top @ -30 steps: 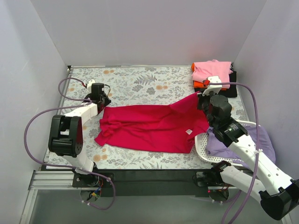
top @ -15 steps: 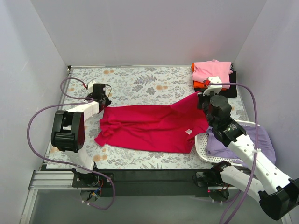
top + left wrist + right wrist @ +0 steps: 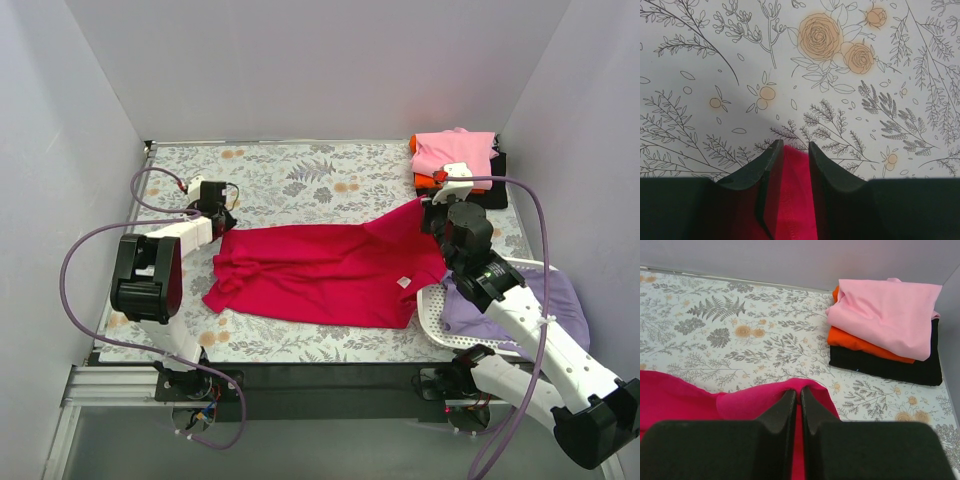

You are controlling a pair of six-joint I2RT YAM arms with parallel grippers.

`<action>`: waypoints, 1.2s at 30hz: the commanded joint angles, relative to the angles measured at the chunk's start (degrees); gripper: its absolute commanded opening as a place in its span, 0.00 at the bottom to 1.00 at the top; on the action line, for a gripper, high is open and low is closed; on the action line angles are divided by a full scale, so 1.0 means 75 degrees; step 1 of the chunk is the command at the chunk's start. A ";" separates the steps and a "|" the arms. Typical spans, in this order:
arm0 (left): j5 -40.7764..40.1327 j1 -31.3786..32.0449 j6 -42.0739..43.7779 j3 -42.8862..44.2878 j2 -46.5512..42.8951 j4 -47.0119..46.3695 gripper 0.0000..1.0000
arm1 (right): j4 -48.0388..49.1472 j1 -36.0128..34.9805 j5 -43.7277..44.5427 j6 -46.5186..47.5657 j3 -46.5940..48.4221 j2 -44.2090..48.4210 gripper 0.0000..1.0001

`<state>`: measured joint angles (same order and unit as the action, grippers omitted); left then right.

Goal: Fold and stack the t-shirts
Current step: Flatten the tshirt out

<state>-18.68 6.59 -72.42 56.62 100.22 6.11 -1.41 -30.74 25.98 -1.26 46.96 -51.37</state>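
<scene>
The crimson-red t-shirt (image 3: pixel 320 275) lies spread across the middle of the table. My left gripper (image 3: pixel 222 215) is at its upper left corner. In the left wrist view the jaws (image 3: pixel 796 145) stand a little apart, with the red cloth (image 3: pixel 795 200) lying between them. My right gripper (image 3: pixel 432 215) is shut on the shirt's upper right corner and holds it raised; its fingers (image 3: pixel 800 390) pinch a red fold (image 3: pixel 740 400). The pink (image 3: pixel 455 150), orange (image 3: pixel 425 180) and black (image 3: pixel 495 190) tees are stacked at the back right. The lavender tee (image 3: pixel 500 305) lies in the basket.
The white mesh basket (image 3: pixel 430 305) stands at the near right, under my right arm. The folded stack (image 3: pixel 885 310) is just beyond the right gripper. Grey walls enclose the floral table on three sides. A purple cable loops beside each arm.
My left gripper has shifted slightly down at the shirt's corner. The shirt and my right gripper have stayed where they were.
</scene>
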 commanded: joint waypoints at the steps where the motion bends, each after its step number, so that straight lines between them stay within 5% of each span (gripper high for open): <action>1: -0.0017 -0.0012 0.0024 -0.0049 -0.0016 0.0053 0.27 | 0.0493 0.0044 -0.0018 0.0015 -0.0027 0.0065 0.01; 10: 0.0076 -0.0023 0.0047 -0.0061 0.0254 0.0017 0.25 | 0.0504 0.0068 -0.0088 -0.0008 -0.0050 0.0077 0.01; 15: -0.0111 -0.0023 0.0105 -0.0073 0.0231 0.0041 0.05 | 0.0504 0.0068 -0.0054 0.0003 -0.0062 0.0135 0.01; 19: -0.0205 -0.0023 0.0164 -0.0026 -0.0144 0.0146 0.00 | 0.0504 0.0079 -0.0018 0.0004 -0.0027 0.0135 0.01; 36: -0.1201 -0.0058 0.1112 0.1145 -0.4549 0.1001 0.00 | 0.0423 0.0161 -0.0298 0.0999 0.2269 0.0498 0.01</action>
<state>-24.01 6.55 -67.48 61.12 71.07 11.86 -1.45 -29.85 25.85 3.70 58.92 -49.69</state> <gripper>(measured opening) 0.019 0.018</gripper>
